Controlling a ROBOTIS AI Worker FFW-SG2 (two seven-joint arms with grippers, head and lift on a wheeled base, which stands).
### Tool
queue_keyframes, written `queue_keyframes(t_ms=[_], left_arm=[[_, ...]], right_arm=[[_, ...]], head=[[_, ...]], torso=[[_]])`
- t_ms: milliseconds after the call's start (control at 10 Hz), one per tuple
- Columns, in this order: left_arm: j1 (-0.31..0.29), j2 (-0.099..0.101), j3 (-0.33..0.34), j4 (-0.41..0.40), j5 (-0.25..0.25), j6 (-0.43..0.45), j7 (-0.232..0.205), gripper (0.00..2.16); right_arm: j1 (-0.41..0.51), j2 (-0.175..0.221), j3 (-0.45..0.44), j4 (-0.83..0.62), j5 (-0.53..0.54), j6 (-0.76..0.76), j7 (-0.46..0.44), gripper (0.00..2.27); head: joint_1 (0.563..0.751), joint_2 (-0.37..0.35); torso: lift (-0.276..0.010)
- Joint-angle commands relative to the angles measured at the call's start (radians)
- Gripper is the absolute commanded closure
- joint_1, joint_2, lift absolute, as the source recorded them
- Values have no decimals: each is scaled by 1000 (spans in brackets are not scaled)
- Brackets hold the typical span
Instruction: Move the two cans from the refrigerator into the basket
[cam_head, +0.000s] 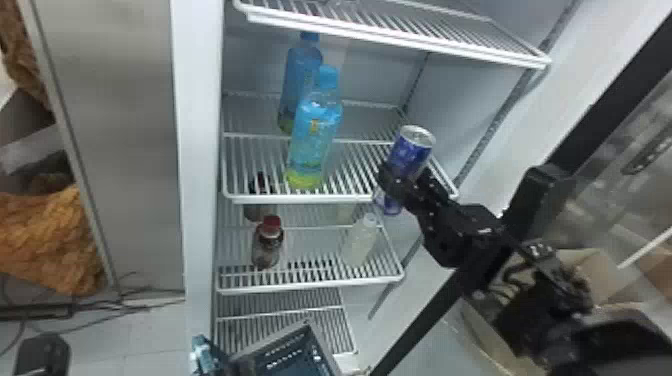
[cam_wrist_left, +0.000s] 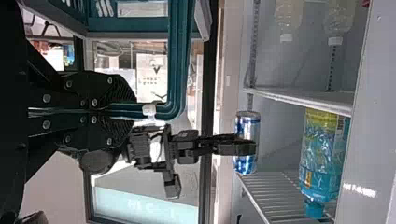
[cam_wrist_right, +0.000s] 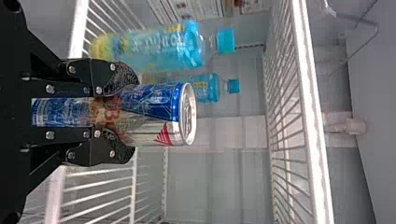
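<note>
The right gripper (cam_head: 402, 187) is at the front right corner of the refrigerator's middle shelf, shut around the middle of a blue and silver can (cam_head: 412, 145). In the right wrist view the can (cam_wrist_right: 161, 112) stands between the fingers of the right gripper (cam_wrist_right: 119, 112), its silver top clear of them. My left gripper (cam_wrist_left: 123, 110) is closed on the teal handle (cam_wrist_left: 176, 60) of the basket (cam_wrist_left: 135, 23). At the bottom of the head view the basket (cam_head: 300, 357) is low in front of the refrigerator.
Two blue bottles (cam_head: 315, 130) stand left of the can on the middle shelf (cam_head: 300, 199). The shelf below holds a red-capped bottle (cam_head: 267, 245) and a pale bottle (cam_head: 361, 242). An upper shelf (cam_head: 400, 40) hangs above. The open glass door (cam_head: 620, 150) is at the right.
</note>
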Motion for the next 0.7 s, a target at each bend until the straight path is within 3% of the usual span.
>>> queue_keyframes(t_ms=[0,300,600], left_arm=[[2,-1,0,0,-2,0,0,1197],[2,1,2,0,-2,0,0,1197],[2,1,2,0,-2,0,0,1197]], right_arm=[[78,0,-10,-80,-26,28,0,1279],[159,3,10,-154,-58,84,29,1279],[230,35,36,-191,-66,114,54,1279]], head=[[695,-350],[695,-350],[695,-346]], torso=[[-35],[-35],[-35]])
